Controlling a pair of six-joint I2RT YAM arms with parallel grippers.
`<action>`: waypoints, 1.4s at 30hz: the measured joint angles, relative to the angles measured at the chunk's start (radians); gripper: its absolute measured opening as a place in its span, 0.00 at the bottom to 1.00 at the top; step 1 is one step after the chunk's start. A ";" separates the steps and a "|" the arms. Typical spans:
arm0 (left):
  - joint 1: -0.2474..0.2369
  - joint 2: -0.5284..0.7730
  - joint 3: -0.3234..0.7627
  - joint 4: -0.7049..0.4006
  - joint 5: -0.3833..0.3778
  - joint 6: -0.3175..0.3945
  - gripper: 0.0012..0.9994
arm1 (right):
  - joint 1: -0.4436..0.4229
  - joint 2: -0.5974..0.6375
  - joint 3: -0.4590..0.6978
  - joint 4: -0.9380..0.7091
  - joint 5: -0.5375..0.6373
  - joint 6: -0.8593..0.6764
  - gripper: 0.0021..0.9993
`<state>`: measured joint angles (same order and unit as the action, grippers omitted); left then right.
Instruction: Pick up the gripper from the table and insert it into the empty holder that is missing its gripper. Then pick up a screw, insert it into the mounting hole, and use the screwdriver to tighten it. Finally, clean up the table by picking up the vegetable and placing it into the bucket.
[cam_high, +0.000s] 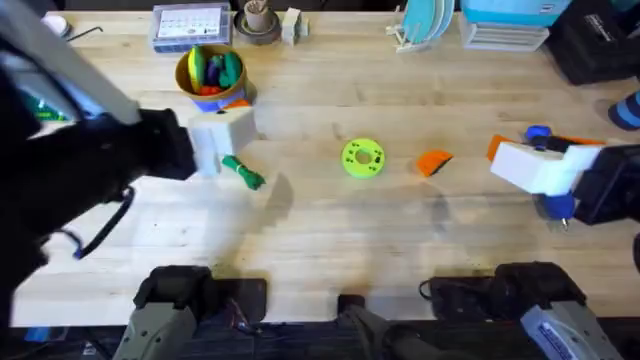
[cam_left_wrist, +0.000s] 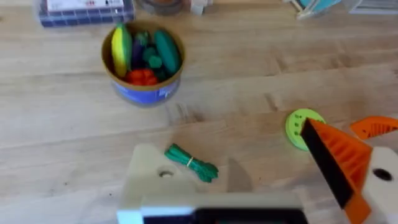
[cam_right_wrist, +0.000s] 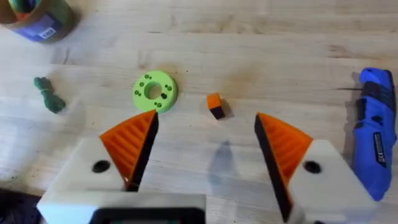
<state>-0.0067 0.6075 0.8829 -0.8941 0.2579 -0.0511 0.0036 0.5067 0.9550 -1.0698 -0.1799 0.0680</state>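
Orange gripper (cam_high: 434, 161) lies on the table (cam_high: 330, 230), ahead of the right tool (cam_right_wrist: 205, 158), between its spread fingers as we see it from the wrist. Green disc (cam_right_wrist: 155, 91) just beside it; blue screwdriver (cam_right_wrist: 375, 142) off to the right tool's side. Vegetable (cam_left_wrist: 191, 162) lies just ahead of the left tool (cam_left_wrist: 249, 186), whose white holder (cam_left_wrist: 149, 183) is bare, one orange finger (cam_left_wrist: 339, 158) opposite; we cannot tell its state. Bucket (cam_left_wrist: 144, 59) stands farther out.
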 joint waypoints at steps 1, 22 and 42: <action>0.000 0.024 -0.016 0.000 0.001 -0.019 0.99 | 0.000 0.011 0.000 0.001 0.000 0.000 1.00; 0.000 0.553 -0.100 0.016 0.009 -0.191 0.99 | 0.000 0.025 0.005 0.195 -0.001 -0.035 1.00; 0.000 0.399 -0.114 0.088 0.105 -0.157 0.20 | 0.000 0.025 0.005 0.202 -0.001 -0.043 1.00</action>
<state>-0.0071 1.0066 0.7692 -0.8057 0.3629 -0.2084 0.0036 0.5320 0.9604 -0.8677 -0.1806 0.0254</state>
